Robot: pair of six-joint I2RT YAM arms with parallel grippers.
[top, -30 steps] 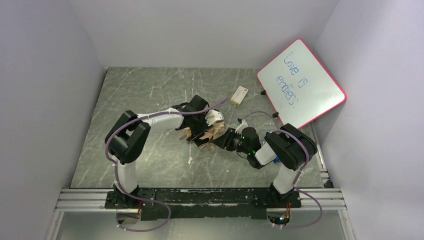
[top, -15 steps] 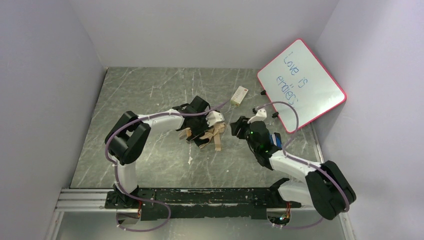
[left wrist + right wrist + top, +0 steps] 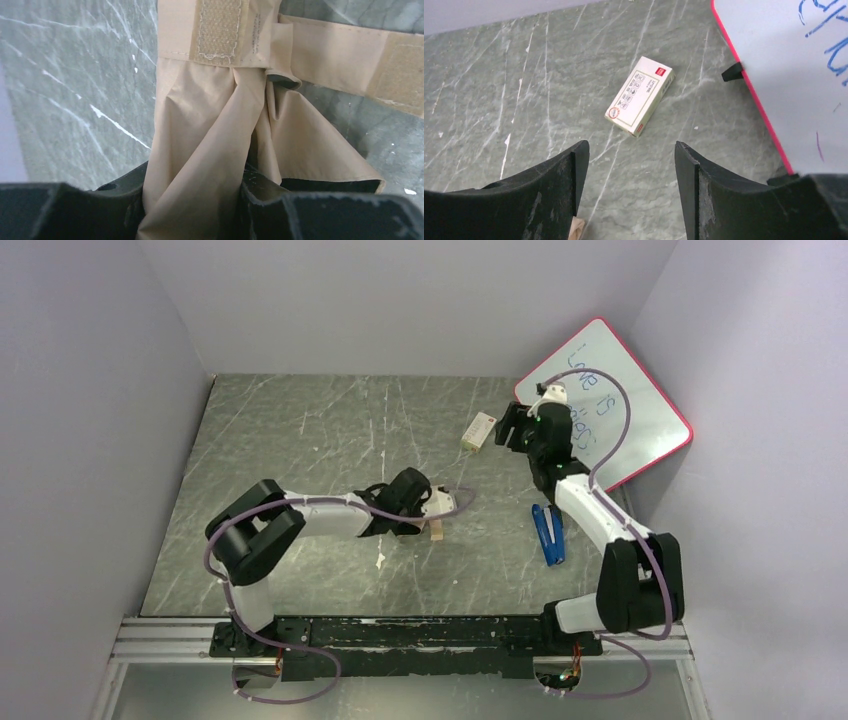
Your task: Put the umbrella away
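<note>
Umbrella [image 3: 215,150] clamped in left fingers [image 3: 55,212]; right fingers [image 3: 549,195] spread, empty, near small box [image 3: 640,95].

The umbrella [image 3: 210,145] is collapsed into a loose, creased bundle of tan fabric, with black showing at its lower right edge. Its tan strap [image 3: 345,55] lies unfastened on the grey marbled table [image 3: 75,100], fastening patches facing up. The left gripper [image 3: 192,200] pinches the bundle's near end.
</note>
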